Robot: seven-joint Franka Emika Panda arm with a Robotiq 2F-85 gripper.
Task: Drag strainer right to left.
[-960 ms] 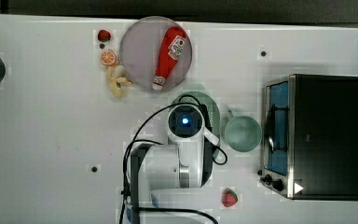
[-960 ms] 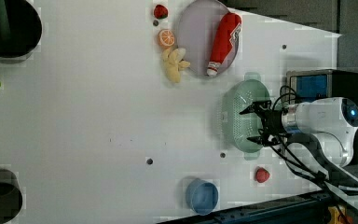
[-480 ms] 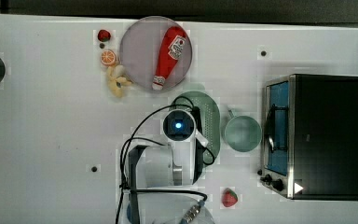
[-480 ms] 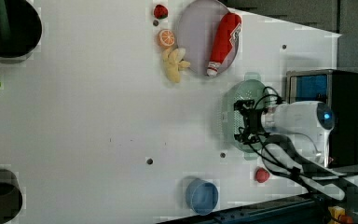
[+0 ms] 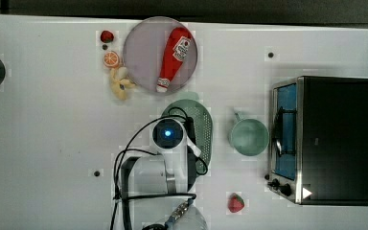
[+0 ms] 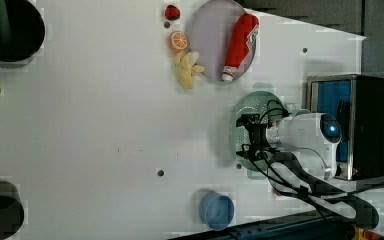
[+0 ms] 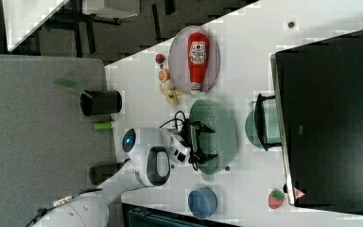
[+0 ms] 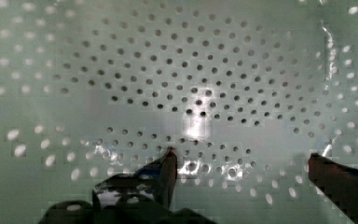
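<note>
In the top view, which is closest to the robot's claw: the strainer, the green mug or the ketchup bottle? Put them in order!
1. Strainer: right under the open claw.
2. Green mug: on the top view's right.
3. Ketchup bottle: farthest, on the grey plate.

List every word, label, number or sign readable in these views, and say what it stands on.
No text can be read.
Ketchup bottle: a white label on its red body, print too blurred to read.
Toaster oven: a small white triangle mark at one corner in the top view, red-and-white in the right view; no letters legible.
</note>
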